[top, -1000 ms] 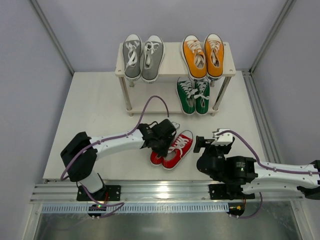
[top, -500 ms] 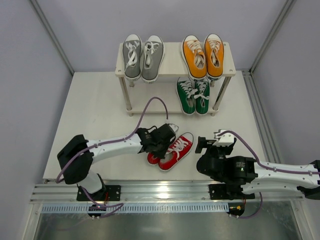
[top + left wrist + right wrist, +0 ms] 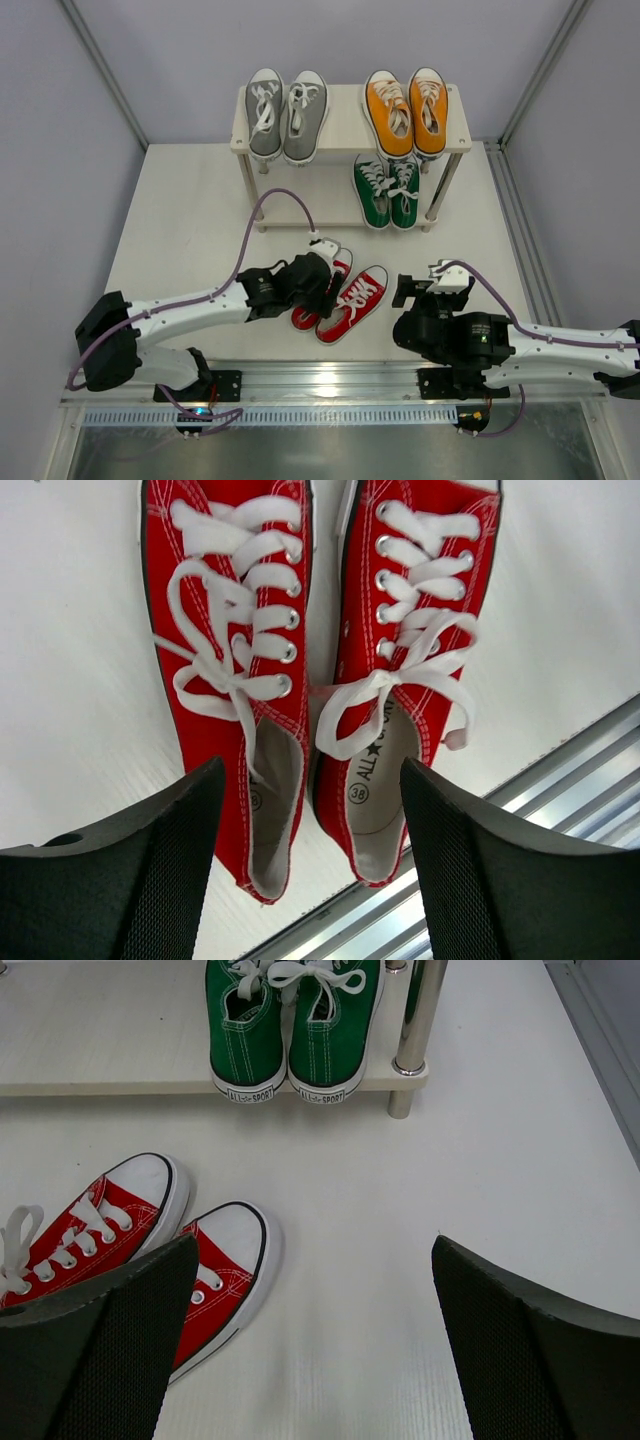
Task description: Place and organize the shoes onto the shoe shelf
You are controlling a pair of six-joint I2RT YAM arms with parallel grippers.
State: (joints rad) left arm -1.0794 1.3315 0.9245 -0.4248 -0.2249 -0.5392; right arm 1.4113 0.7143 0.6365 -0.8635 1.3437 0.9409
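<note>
The red shoes (image 3: 352, 297) lie side by side on the table, toes toward the shoe shelf (image 3: 345, 128). In the left wrist view the red pair (image 3: 330, 660) sits just past my left gripper (image 3: 310, 880), which hangs open above the heels and holds nothing. Seen from the top, the left gripper (image 3: 318, 285) covers part of the left red shoe. My right gripper (image 3: 420, 287) is open to the right of the pair. In its wrist view the right gripper (image 3: 310, 1360) has bare table between its jaws and the red toe caps (image 3: 225, 1255) on its left.
Grey shoes (image 3: 287, 115) and orange shoes (image 3: 405, 110) fill the top board. Green shoes (image 3: 387, 190) stand on the right half of the lower board (image 3: 110, 1050), next to a metal leg (image 3: 415, 1020). An aluminium rail (image 3: 330, 385) runs along the near edge.
My left gripper has opened and let go of the red shoes, and the left gripper has risen a little above them. The red pair ended slightly nearer. The right arm stayed put.
</note>
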